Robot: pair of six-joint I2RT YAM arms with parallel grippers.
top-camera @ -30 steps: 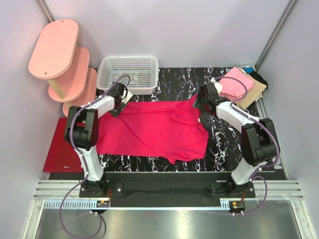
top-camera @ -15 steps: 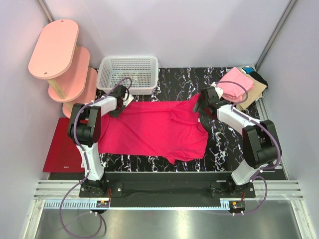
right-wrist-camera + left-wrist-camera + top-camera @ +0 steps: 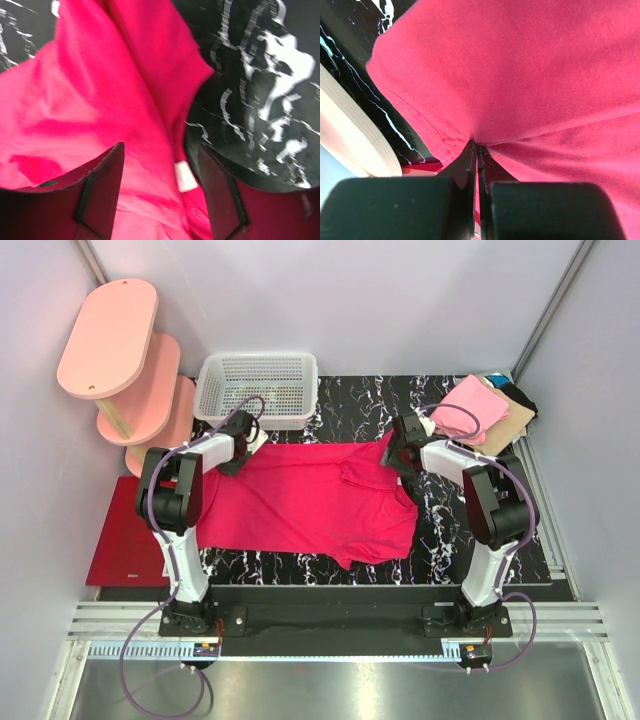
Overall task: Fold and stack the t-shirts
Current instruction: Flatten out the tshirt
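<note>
**Magenta t-shirt** [image 3: 310, 500]: it lies flat at the centre of the marbled table [image 3: 450, 530], hem toward 9 o'clock and sleeves toward 3 o'clock. Its far side is already folded inward, and the next fold is judged to be at its gripping stage.

**Grippers:** The left gripper [image 3: 477, 150] is pressed together on the shirt's hem corner at 10 o'clock, with cloth puckered into the pinch. The right gripper [image 3: 160, 152] is spread, its fingers astride the sleeve edge at 2 o'clock, with nothing pinched.

**Recommendation:** the right jaws should close on the full thickness of the cloth edge before either arm lifts (a one-sided lift would likely drag the shirt askew). Both held points should then rise level and travel toward 6 o'clock together, kept taut so the crease lands straight.

**Containers:**
- The white mesh basket [image 3: 212, 400] stands at 11 o'clock, near the shirt but apart from it. Nothing is seen inside.
- The folded shirts [image 3: 470, 408] are stacked on the table at 2 o'clock, in no container. Light pink is on top, with tan and black/teal beneath.
</note>
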